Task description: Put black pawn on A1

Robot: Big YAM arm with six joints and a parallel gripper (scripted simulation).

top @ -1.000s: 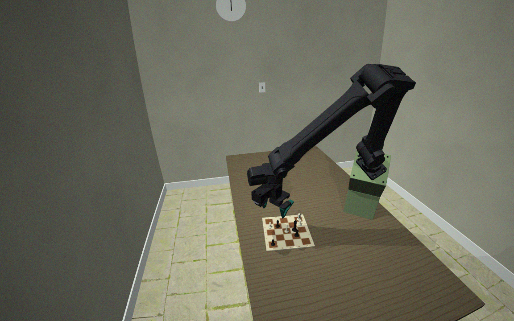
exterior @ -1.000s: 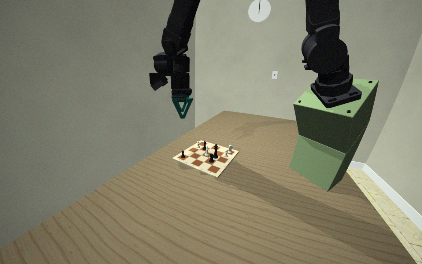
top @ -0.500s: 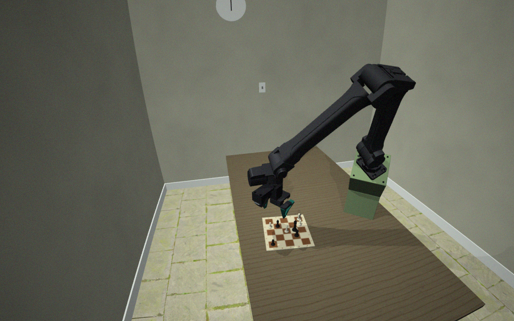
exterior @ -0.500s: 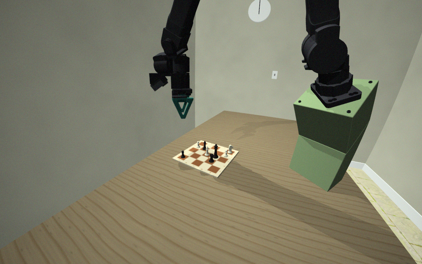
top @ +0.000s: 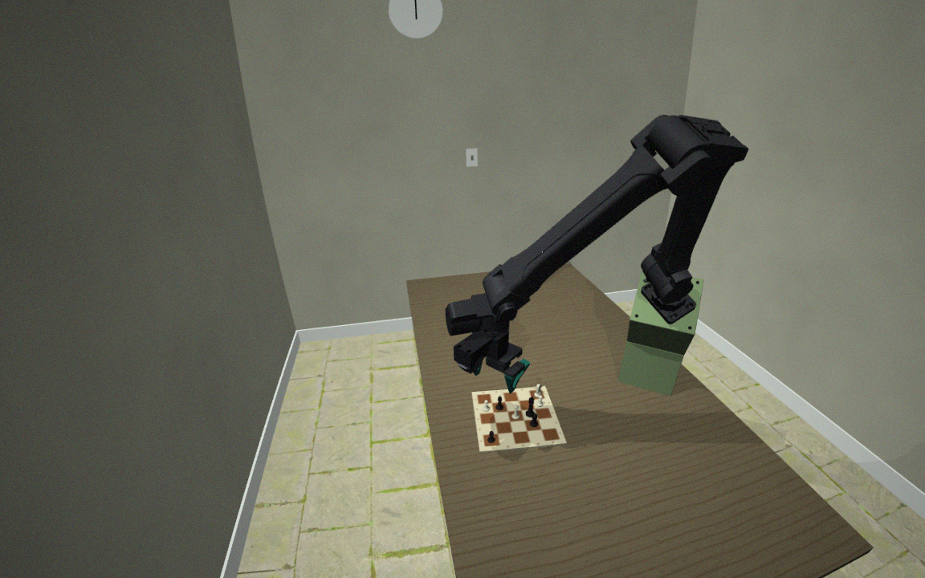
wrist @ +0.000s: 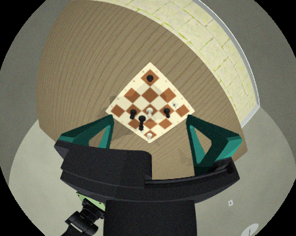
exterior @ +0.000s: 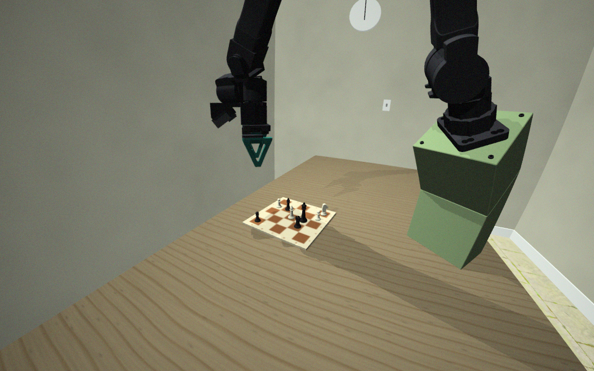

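- Seen the pincer (exterior: pixel 256 155)?
- Yes. Hanging high up over the worktop (exterior: pixel 244 300), well above the chess board (exterior: pixel 301 238). Pointing straight down. Not touching any piece.
- Open or shut?
- Wide open, as wide as can be. Holding nothing at all. Two green fingers far apart in the wrist view, with the board showing between them.
- And the black pawn (exterior: pixel 257 216)?
- Standing up straight in a corner square of the board. All alone there, the left corner in the outside view. Well apart from the pincer.
- On A1?
- Cannot tell. Letters and digits on the edge too small to read.
- Any other pieces?
- Three more black ones and some white ones. Bunched together toward the other end of the board, away from the pawn.
- And the board?
- Lying flat on the brown worktop. Not far from the green block (exterior: pixel 465 184) under the arm.
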